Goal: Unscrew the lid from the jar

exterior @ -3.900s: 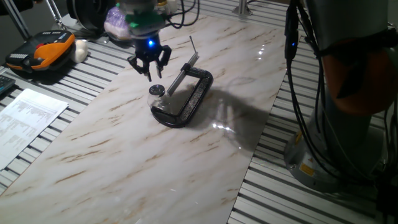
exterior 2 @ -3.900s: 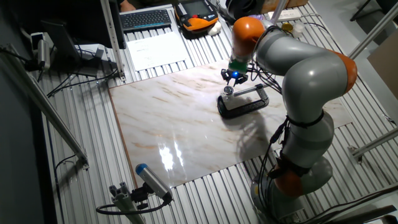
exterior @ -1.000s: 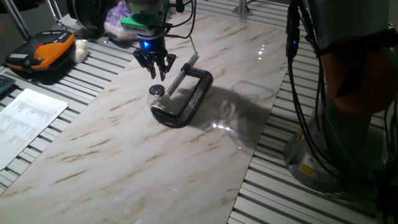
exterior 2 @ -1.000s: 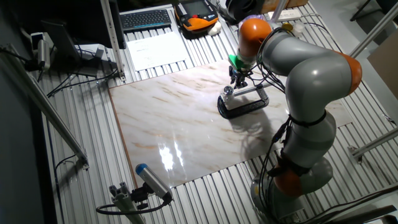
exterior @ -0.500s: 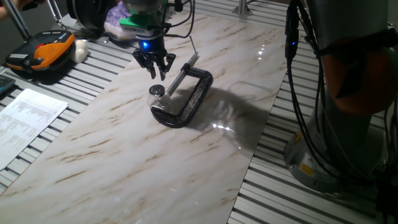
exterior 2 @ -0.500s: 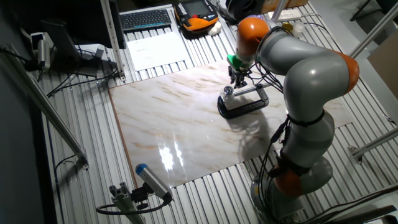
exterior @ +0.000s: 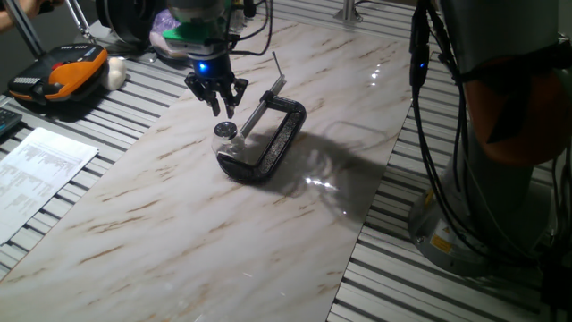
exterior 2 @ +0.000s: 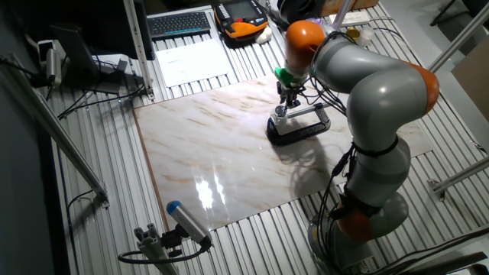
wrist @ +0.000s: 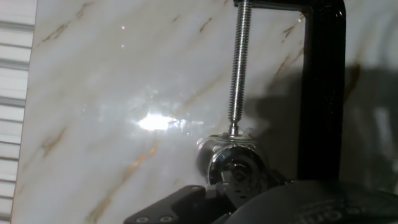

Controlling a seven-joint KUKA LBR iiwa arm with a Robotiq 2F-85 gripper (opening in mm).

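Observation:
The silvery lid (exterior: pixel 225 130) caps the tiny glass jar (exterior: pixel 229 149), which sits pinched in a black C-clamp (exterior: pixel 273 141) lying on the marble board. My gripper (exterior: pixel 220 109) hangs just above and slightly behind the lid, fingers pointing down, open, with nothing between them. From the other side the gripper (exterior 2: pixel 285 100) is right over the lid (exterior 2: pixel 280 111) at the clamp's (exterior 2: pixel 300 127) left end. In the hand view the shiny lid (wrist: pixel 234 164) lies low in the middle, under the clamp's threaded screw (wrist: pixel 237 68). Dark finger parts show along the bottom edge in that view.
The marble board (exterior: pixel 179 206) lies on a slatted metal table. An orange and black pendant (exterior: pixel 55 75) and a paper sheet (exterior: pixel 36 170) lie to the left. The arm's base (exterior: pixel 500 170) and its cables stand on the right.
My gripper has barely shifted, still over the lid, but has clearly turned. Lid, jar and clamp have not moved.

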